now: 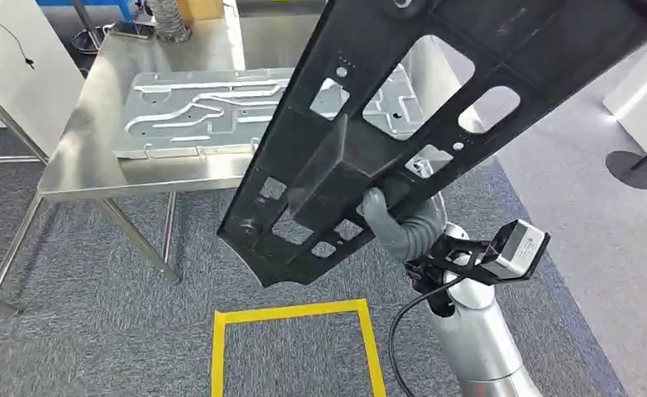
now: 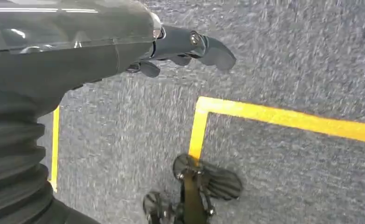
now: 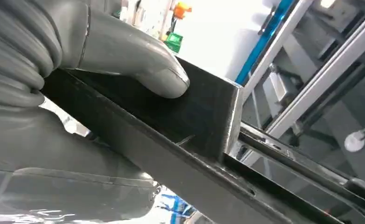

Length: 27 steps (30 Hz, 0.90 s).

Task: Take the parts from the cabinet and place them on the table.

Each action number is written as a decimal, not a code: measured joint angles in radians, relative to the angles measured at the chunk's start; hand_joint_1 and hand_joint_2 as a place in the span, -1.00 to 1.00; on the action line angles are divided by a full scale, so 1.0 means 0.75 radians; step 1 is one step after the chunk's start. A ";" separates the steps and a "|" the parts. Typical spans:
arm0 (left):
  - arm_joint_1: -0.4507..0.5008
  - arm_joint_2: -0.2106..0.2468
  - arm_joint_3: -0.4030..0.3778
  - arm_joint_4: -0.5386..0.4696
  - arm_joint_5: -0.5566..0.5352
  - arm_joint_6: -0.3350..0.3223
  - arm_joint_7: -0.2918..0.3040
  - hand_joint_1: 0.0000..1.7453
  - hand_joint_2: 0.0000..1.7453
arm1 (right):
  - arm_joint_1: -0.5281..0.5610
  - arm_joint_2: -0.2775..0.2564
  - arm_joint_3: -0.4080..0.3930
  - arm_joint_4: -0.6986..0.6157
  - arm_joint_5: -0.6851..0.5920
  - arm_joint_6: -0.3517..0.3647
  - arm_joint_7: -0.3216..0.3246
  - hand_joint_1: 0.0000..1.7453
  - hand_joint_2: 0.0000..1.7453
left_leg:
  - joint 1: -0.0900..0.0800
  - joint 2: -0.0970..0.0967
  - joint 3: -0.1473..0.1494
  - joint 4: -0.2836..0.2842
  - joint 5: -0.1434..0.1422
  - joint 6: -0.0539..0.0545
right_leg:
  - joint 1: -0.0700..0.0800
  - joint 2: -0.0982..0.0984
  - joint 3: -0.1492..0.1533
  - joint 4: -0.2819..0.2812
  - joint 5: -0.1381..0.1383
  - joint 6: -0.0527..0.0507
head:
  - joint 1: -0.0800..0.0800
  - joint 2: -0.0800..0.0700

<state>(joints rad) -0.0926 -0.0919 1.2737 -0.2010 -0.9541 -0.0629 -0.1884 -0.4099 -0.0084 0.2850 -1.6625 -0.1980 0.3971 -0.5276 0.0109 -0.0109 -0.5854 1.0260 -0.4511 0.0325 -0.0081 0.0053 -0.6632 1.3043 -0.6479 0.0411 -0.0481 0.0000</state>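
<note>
One long black part (image 1: 436, 116) fills my right hand (image 1: 399, 223); my fingers are wrapped up around its lower middle, and in the right wrist view my grey thumb (image 3: 138, 60) presses flat on a boxy raised block of that part (image 3: 190, 116). It is a flat black panel with many cut-out windows and small holes, held tilted in the air, its low end down toward the carpet and its high end running off past the top right of my head view. It touches nothing but my hand.

My left hand (image 2: 185, 46) hangs low over the grey carpet (image 2: 288, 56), holding nothing, its dark fingers loosely extended and apart. Beneath it, yellow tape lines (image 2: 264, 114) mark a rectangle on the carpet, and the same yellow outline (image 1: 295, 318) lies on the floor in front of me.

Farther off stands the steel table (image 1: 80, 165) on slanted legs. A silver stamped metal plate (image 1: 196, 112) with ridges and grooves lies flat on it, partly hidden behind the black part I am holding. The black part hangs above and in front of the table's near right side.
</note>
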 joint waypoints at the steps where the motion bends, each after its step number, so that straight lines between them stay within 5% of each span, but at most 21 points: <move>1: 0.001 0.000 0.001 0.000 0.000 0.000 0.000 -1.00 1.00 | 0.005 0.000 0.000 0.000 0.000 0.000 0.000 1.00 1.00 | 0.000 -0.002 0.017 0.000 -0.014 0.000 | -0.001 0.000 -0.033 -0.002 -0.012 0.002 | 0.000 0.000; 3: 0.001 -0.001 0.001 0.000 0.000 0.000 0.000 -1.00 1.00 | 0.007 0.000 -0.001 0.000 0.000 0.001 0.001 1.00 1.00 | 0.000 -0.007 0.059 0.000 -0.047 -0.004 | -0.003 0.000 -0.032 -0.127 0.075 -0.005 | 0.000 -0.001; 4: 0.000 -0.001 0.001 0.000 0.001 0.001 0.000 -1.00 1.00 | 0.007 0.000 -0.003 0.000 0.000 0.001 0.001 1.00 1.00 | 0.000 -0.009 0.082 0.000 -0.064 -0.008 | -0.003 0.000 -0.015 -0.226 0.163 -0.013 | 0.000 -0.001; 5: 0.002 -0.002 0.002 0.000 0.001 0.003 0.000 -1.00 1.00 | 0.008 0.000 -0.005 0.001 0.000 0.001 0.001 1.00 1.00 | 0.000 -0.009 0.087 -0.005 -0.082 -0.013 | 0.002 0.000 -0.002 -0.326 0.290 -0.023 | 0.001 -0.001; 6: 0.000 -0.005 0.003 0.001 0.001 0.003 0.001 -1.00 1.00 | 0.010 -0.001 -0.008 0.003 0.000 0.001 0.001 1.00 1.00 | -0.005 -0.012 0.117 0.008 -0.097 -0.022 | 0.011 0.003 -0.008 -0.353 0.329 -0.028 | -0.001 0.000; 9: -0.001 -0.006 0.004 0.000 0.004 0.005 0.002 -1.00 1.00 | 0.006 0.000 -0.010 0.005 -0.001 0.002 0.001 1.00 1.00 | -0.004 -0.015 0.140 0.009 -0.100 -0.050 | 0.015 0.005 0.022 -0.364 0.308 -0.058 | 0.001 0.000; 11: -0.007 -0.004 0.005 0.000 0.004 0.006 0.002 -1.00 1.00 | 0.003 0.002 -0.010 0.001 0.001 0.003 0.001 1.00 1.00 | 0.001 -0.006 0.118 0.065 -0.097 -0.059 | 0.008 0.006 0.065 -0.389 0.301 -0.071 | 0.001 0.000; 13: -0.011 -0.009 0.004 0.001 0.004 0.007 0.001 -1.00 1.00 | -0.003 0.004 -0.010 0.000 0.000 0.003 0.001 1.00 1.00 | 0.003 0.000 0.004 0.237 -0.122 -0.073 | 0.004 0.001 0.093 -0.396 0.280 -0.085 | 0.000 -0.001; 15: -0.006 -0.009 0.005 0.001 0.004 0.008 0.001 -1.00 1.00 | 0.000 0.004 -0.010 0.001 0.001 0.005 0.001 1.00 1.00 | 0.007 0.004 -0.113 0.373 -0.207 -0.084 | 0.004 0.002 0.120 -0.396 0.252 -0.086 | 0.000 0.000; 17: -0.001 -0.008 0.007 0.000 0.004 0.009 0.001 -1.00 1.00 | 0.003 0.003 -0.010 0.001 0.001 0.008 0.001 1.00 1.00 | 0.011 0.005 -0.160 0.357 -0.223 -0.090 | 0.001 0.006 0.157 -0.396 0.223 -0.081 | 0.001 0.000; 18: -0.001 -0.007 0.007 0.000 0.004 0.008 0.001 -1.00 1.00 | 0.004 0.004 -0.010 0.001 0.001 0.007 0.001 1.00 1.00 | 0.012 0.006 -0.154 0.286 -0.181 -0.085 | 0.000 0.006 0.181 -0.396 0.204 -0.077 | 0.000 0.000; 21: 0.007 -0.007 0.008 0.001 0.000 0.008 0.001 -1.00 1.00 | 0.004 0.003 -0.010 0.002 -0.001 0.008 0.000 1.00 1.00 | 0.009 0.015 -0.122 0.008 0.105 -0.077 | 0.002 0.004 0.241 -0.385 0.147 -0.056 | 0.001 0.000; 22: 0.004 -0.007 0.008 0.000 -0.001 0.008 0.002 -1.00 1.00 | 0.006 0.003 -0.011 0.001 -0.003 0.008 -0.001 1.00 1.00 | 0.006 0.016 -0.113 0.026 0.062 -0.064 | 0.004 0.010 0.242 -0.393 0.136 -0.046 | 0.001 0.000; 25: 0.001 -0.006 0.009 0.000 0.000 0.008 -0.001 -1.00 1.00 | 0.003 0.002 -0.017 -0.003 -0.006 0.007 0.000 1.00 1.00 | 0.004 0.009 -0.086 0.011 0.071 -0.031 | 0.002 0.008 0.269 -0.397 0.134 -0.020 | 0.001 -0.001; 27: -0.001 -0.006 0.009 0.000 0.000 0.007 -0.001 -1.00 1.00 | 0.001 0.002 -0.020 -0.005 -0.007 0.007 -0.003 1.00 1.00 | 0.008 0.007 -0.058 -0.003 0.058 -0.017 | -0.004 0.003 0.208 -0.277 0.149 -0.010 | 0.001 0.000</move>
<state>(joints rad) -0.0933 -0.0965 1.2802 -0.2010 -0.9541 -0.0580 -0.1892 -0.4091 -0.0069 0.2697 -1.6659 -0.2033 0.4025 -0.5295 0.0167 -0.0055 -0.6288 1.0238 -0.4075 0.0200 -0.0109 0.0076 -0.5074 1.0964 -0.5364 0.0340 -0.0477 0.0000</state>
